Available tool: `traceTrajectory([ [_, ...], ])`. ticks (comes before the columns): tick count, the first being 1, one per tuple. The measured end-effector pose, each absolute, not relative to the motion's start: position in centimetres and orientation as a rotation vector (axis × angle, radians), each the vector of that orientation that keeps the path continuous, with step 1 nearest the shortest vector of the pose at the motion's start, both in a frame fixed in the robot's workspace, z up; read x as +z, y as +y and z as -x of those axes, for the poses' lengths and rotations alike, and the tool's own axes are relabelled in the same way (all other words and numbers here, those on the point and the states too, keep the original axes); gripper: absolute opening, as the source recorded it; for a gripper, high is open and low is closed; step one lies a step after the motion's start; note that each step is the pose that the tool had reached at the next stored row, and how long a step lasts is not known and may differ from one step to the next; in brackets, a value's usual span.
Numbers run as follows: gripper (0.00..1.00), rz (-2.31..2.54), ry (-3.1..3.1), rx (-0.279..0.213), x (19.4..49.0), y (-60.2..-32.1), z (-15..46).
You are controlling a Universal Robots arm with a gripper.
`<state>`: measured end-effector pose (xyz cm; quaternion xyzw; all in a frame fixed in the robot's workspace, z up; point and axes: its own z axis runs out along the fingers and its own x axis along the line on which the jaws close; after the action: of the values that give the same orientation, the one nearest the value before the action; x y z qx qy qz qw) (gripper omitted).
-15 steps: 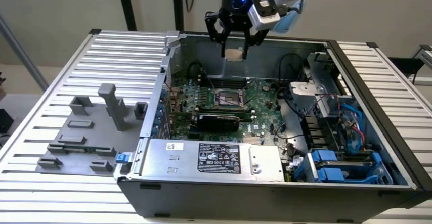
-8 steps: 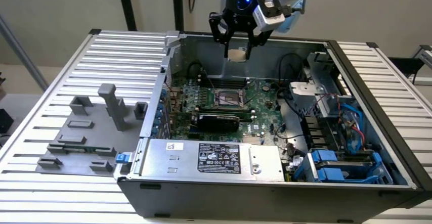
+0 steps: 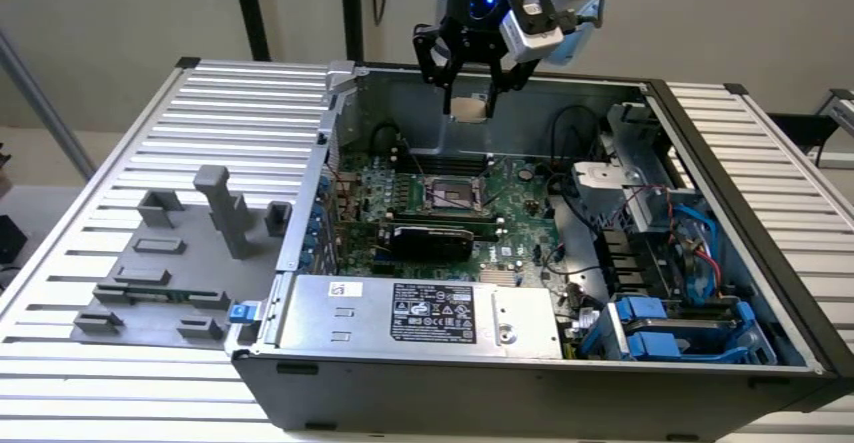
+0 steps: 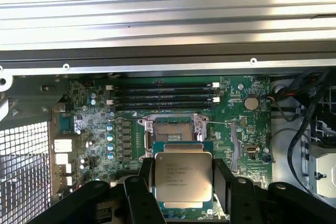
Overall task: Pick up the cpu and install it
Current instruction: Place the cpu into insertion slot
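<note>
– Fingers: state?
– Partly open, clamped on two opposite edges of the cpu.
– Cpu location?
– Raised above the motherboard, near its empty socket, inside the open computer case.

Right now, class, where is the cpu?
In the exterior view, the cpu is held by the gripper above the open computer case, near its far wall.

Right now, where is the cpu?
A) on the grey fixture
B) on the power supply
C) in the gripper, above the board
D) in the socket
C: the gripper clamps the cpu by its edges, above the bare socket.
</note>
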<state>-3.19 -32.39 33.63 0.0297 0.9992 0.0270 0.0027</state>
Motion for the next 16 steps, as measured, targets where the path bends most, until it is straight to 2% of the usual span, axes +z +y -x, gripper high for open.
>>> traceTrajectory([
  [16,0.55,-0.407,3.105,0.084,33.46,-32.40,3.21],
])
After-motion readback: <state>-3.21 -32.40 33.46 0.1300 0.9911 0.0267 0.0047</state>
